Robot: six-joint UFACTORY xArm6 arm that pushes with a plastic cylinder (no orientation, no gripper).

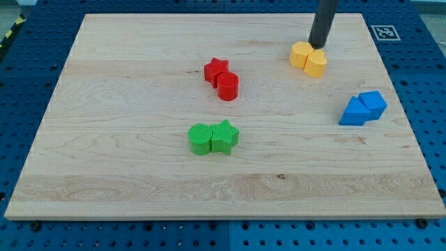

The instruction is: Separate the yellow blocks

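Note:
Two yellow blocks sit touching at the view's upper right: a yellow hexagon-like block (301, 54) on the left and a yellow rounded block (316, 63) on the right, slightly lower. My tip (318, 44) stands just behind them, at the seam between the two, touching or nearly touching their far edges. The rod rises from there out of the view's top.
A red star (216, 69) touches a red cylinder (228, 86) at centre. A green cylinder (201, 138) touches a green star (224, 135) below them. Two blue blocks (364, 108) sit together at the right. The wooden board (104, 174) rests on a blue pegboard.

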